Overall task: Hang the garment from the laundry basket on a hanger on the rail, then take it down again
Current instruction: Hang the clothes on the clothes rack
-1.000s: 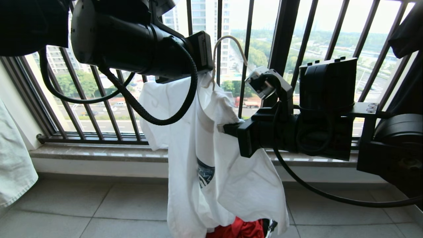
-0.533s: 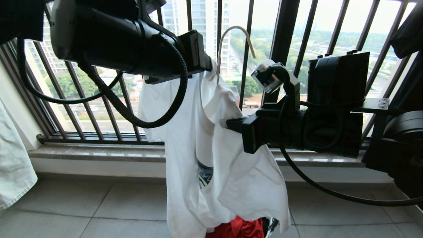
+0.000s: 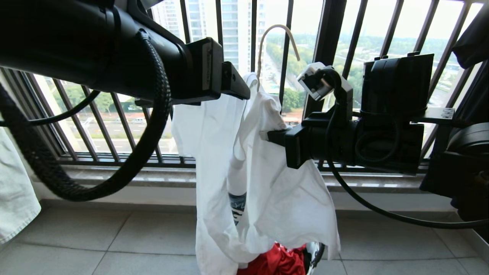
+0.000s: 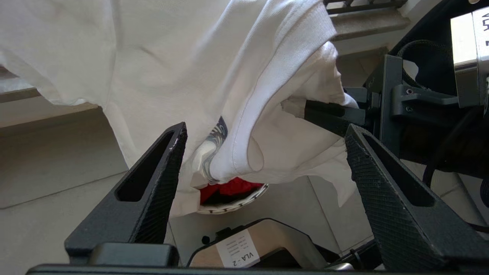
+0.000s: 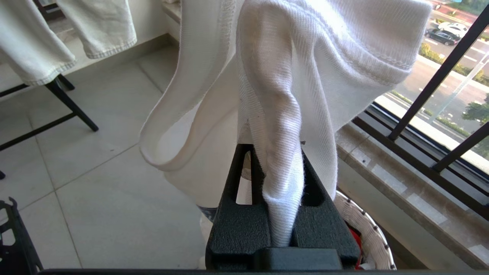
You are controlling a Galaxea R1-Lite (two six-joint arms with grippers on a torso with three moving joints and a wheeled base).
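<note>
The black barred window railing (image 3: 328, 46) runs behind everything, with a stone sill (image 3: 114, 176) under it and grey floor tiles (image 3: 114, 236) below. A pale cloth (image 3: 15, 198) hangs at the robot's far left, and a dark cloth (image 3: 471, 34) at the upper right corner. The left arm's thick black body and its braided cable (image 3: 145, 145) fill the upper left of the head view and hide part of the railing.

The garment (image 3: 275, 198) hangs in front of the railing, between the two arms, its long axis running straight down from the collar to the hem. Its dark blue print (image 3: 237, 204) sits low in a fold and is mostly hidden. The hanger (image 3: 277, 36) rises out of the collar, its neck upright and its hook curving over toward the robot's right.

The right pincer (image 5: 280, 183) is clamped on a bunched ribbed fold of the garment at collar height. The left pincer (image 4: 263, 141) stands with its jaws spread wide, the cloth just ahead of them and apart from both fingers.

Under the hem sits the laundry basket (image 5: 366, 229), close to the sill, with a red garment (image 3: 279, 261) inside.
</note>
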